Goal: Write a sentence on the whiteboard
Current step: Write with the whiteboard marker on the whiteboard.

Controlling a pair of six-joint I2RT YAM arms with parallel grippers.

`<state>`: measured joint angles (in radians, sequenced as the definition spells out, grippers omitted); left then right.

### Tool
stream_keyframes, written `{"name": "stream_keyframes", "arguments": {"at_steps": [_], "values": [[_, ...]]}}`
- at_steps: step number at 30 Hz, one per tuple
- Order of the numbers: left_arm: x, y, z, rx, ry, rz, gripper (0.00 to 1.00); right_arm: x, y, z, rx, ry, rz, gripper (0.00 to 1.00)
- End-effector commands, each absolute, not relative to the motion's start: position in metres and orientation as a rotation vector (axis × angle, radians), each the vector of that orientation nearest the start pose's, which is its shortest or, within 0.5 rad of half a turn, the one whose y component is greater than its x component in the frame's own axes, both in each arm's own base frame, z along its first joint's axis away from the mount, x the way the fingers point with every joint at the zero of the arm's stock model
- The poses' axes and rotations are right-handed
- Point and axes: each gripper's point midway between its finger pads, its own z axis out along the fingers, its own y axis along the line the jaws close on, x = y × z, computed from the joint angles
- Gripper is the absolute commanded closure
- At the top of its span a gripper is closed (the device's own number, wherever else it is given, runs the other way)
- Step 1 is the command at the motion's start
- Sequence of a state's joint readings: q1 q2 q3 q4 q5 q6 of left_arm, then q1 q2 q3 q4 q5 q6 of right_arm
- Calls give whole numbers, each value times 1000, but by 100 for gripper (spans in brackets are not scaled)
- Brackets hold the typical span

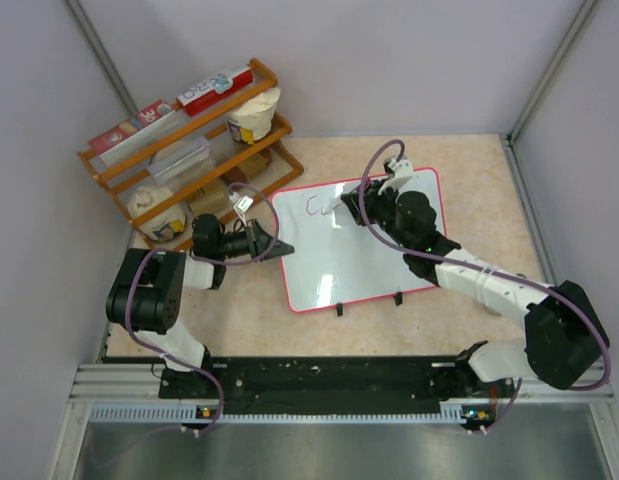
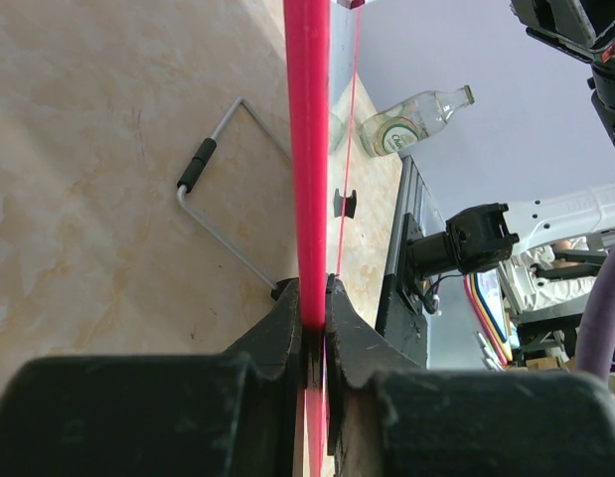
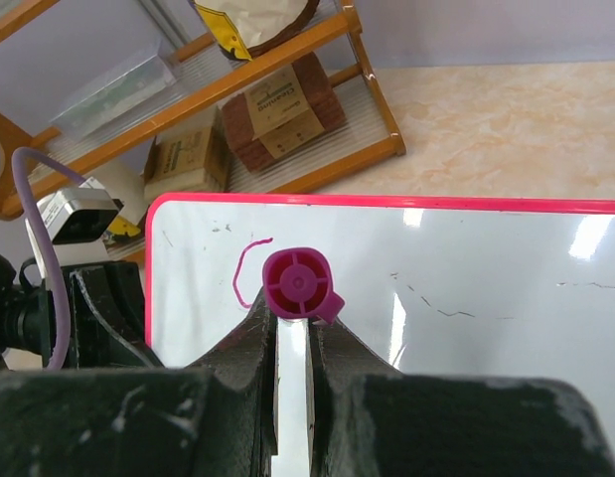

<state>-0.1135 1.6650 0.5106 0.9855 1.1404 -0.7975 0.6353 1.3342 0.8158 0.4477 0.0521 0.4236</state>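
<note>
The whiteboard (image 1: 369, 260) lies at the middle of the surface (image 1: 469, 180), a little skewed, with its two black clips along the 6 o'clock edge. The left hand (image 1: 272, 245) has come in from 9 o'clock and is pinching the pink rim of the board, its fingers pressed against either face of the edge, so the board is steadied from that side. The right hand (image 1: 351, 205) reaches over the board toward its 11 o'clock corner, clamped on a purple marker (image 3: 299, 285); the wrist view looks straight down the marker's butt end, with the fingers tight on both sides of the barrel. I can't see the tip, so I can't say whether it is touching the board right now.

Of the sentence (image 1: 315, 208) only the very beginning is there: a pink "C" near the 11 o'clock corner, and perhaps the start of a second stroke, too small to be sure. A wooden shelf rack (image 1: 189, 140) with boxes and tubs stands off at 10 o'clock, well clear of the work.

So I judge the writing has barely started. The next move calls for carrying the tip toward 3 o'clock, letter by letter, with light, even pressure, while the left hand's pinch stops the board sliding.
</note>
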Motion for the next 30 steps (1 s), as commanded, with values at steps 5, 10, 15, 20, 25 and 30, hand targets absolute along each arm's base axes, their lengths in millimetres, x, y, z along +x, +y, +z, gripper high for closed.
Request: {"name": "stream_keyframes", "arguments": {"at_steps": [5, 10, 15, 20, 25, 30], "values": [[303, -205, 133, 365, 1846, -1527, 100, 369, 260, 269, -83, 1635, 720, 100], [303, -205, 133, 367, 1846, -1531, 100, 375, 266, 273, -87, 1626, 728, 100], [303, -205, 134, 366, 1845, -1529, 100, 381, 270, 279, -93, 1622, 728, 100], [303, -205, 134, 368, 1845, -1530, 100, 382, 277, 274, -121, 1642, 744, 100], [304, -205, 134, 369, 1844, -1530, 100, 376, 278, 269, -132, 1654, 765, 100], [304, -205, 133, 367, 1846, -1531, 100, 367, 269, 276, -105, 1625, 786, 100]]}}
